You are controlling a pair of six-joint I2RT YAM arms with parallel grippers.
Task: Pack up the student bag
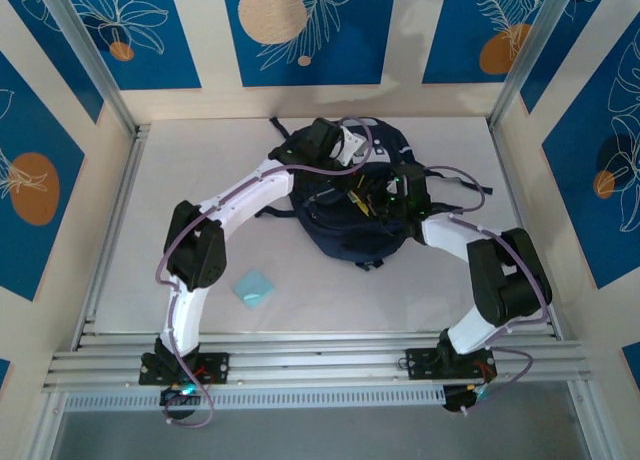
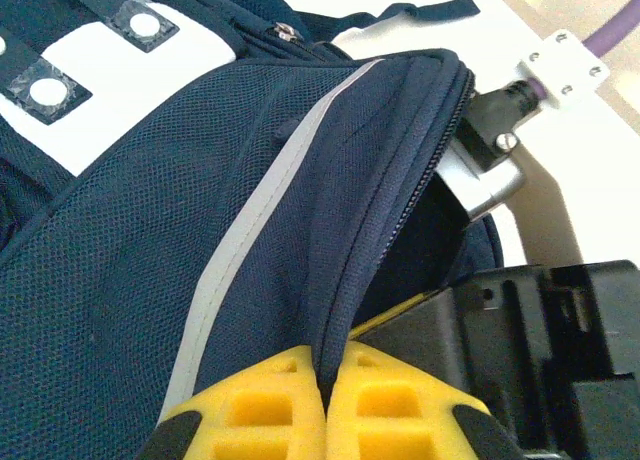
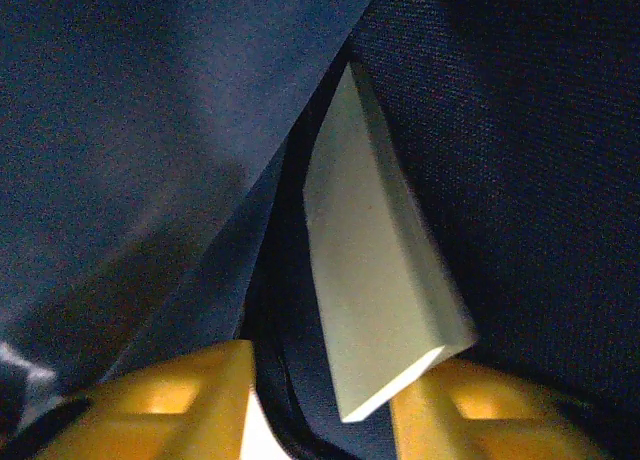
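A: Position first. The student bag [image 1: 345, 235] lies on the table [image 1: 200, 160], toward the far side and about midway across. Both arms reach in over it.

B: Noted. On the left wrist view, we see the left gripper [image 2: 325, 380] pinched fully together on the bag's fabric, right at the zip edge [image 2: 400, 200]. It is lifting that lip, so the mouth gapes.

A: And the right gripper [image 3: 320, 405]?

B: Down inside the bag, dark cloth all round. Its fingers stand partly apart. A pale flat slab [image 3: 370, 250] leans just ahead of them, its lower corner against the right-hand finger and clear of the other. We read that as not clamped: the slab looks let go, or very nearly.

A: So one item is inside. What remains?

B: A small teal square [image 1: 253, 287] lies on the table near the left arm's elbow, well apart from the bag. We judge it may be next to go in. The zip is open, so closing is also not yet done.

A: Midway, then, at our best guess.
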